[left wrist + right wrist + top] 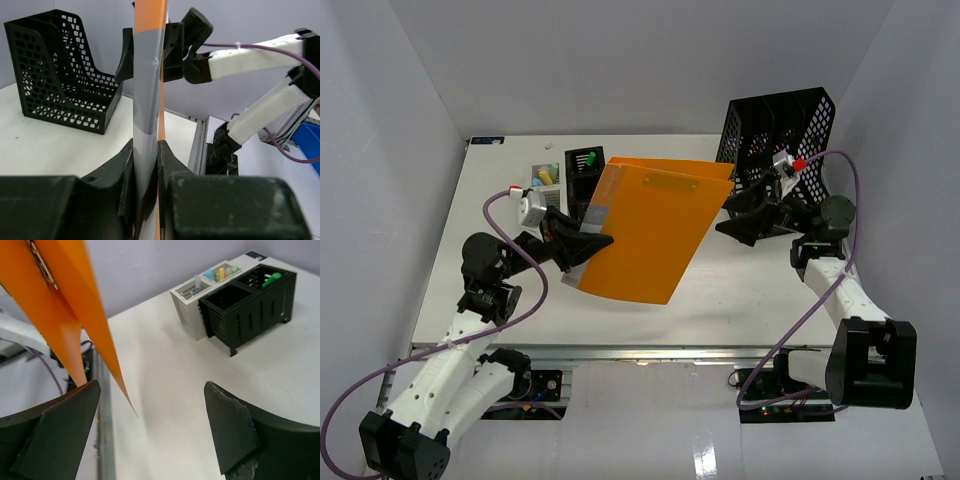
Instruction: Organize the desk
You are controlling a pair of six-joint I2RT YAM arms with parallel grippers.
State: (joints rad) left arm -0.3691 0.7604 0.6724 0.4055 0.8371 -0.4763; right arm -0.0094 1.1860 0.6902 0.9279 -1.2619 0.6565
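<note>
The left hand (584,244) grips the orange folder (650,235) clear of the tabletop (740,290), presumably for filing in the black rack (785,130); right hand (735,218) wide.

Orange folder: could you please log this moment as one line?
left gripper: shut on orange folder | right gripper: open beside folder's edge

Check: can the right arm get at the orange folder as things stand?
Probably yes: the right gripper is open beside the orange folder at its corner, with nothing between them; the left gripper holds the opposite, taped edge.
</note>
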